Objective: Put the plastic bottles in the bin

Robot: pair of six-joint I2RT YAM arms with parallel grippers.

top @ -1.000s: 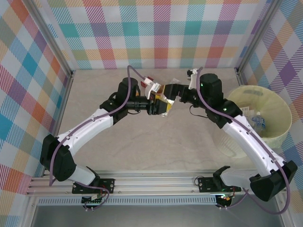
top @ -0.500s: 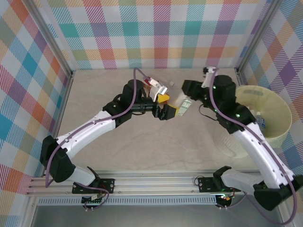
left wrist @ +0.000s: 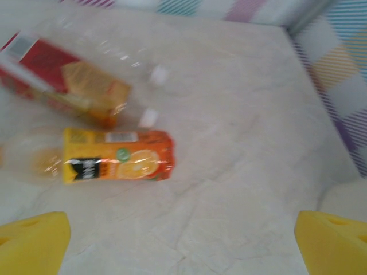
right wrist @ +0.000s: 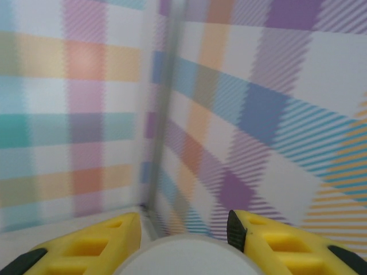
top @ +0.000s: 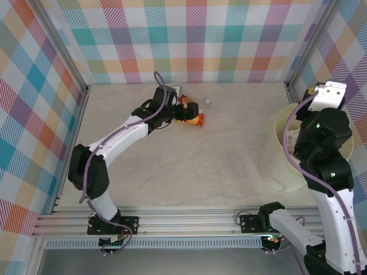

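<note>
**A:** Where are the bottles (top: 191, 116)?

**B:** Three lie on their sides at the far middle of the bench (top: 218, 166), well apart from the bin (top: 280, 172), which stands at the right edge. From the left wrist, the orange-labelled bottle (left wrist: 117, 163) is the nearest one. The red-labelled bottle (left wrist: 63, 83) lies slanted just beyond it. The blur hides whether they touch.

**A:** And the left end effector (left wrist: 183, 246)?

**B:** It hangs over them with its jaws spread wide, one yellow fingertip in each lower corner of its camera, gripping nothing. From above, the left arm (top: 126, 134) and its wrist cover part of the bottles.

**A:** Anything else near them?

**B:** The small white piece (top: 207, 101) toward the checked wall (top: 195, 40) is the cap of the third bottle, a clear one.

**A:** Is the bin open to view?

**B:** Only partly. The right arm (top: 332, 172) rises over its right half and hides most of the inside. Something labelled shows against the left inner wall, too hidden to name.

**A:** The right end effector (right wrist: 183, 226)?

**B:** It is raised and faces the corner post (right wrist: 163, 103), closed on a pale round object (right wrist: 183, 258). I cannot tell what that object is.

**A:** What lies between the bottles and the bin?

**B:** Bare bench.
</note>
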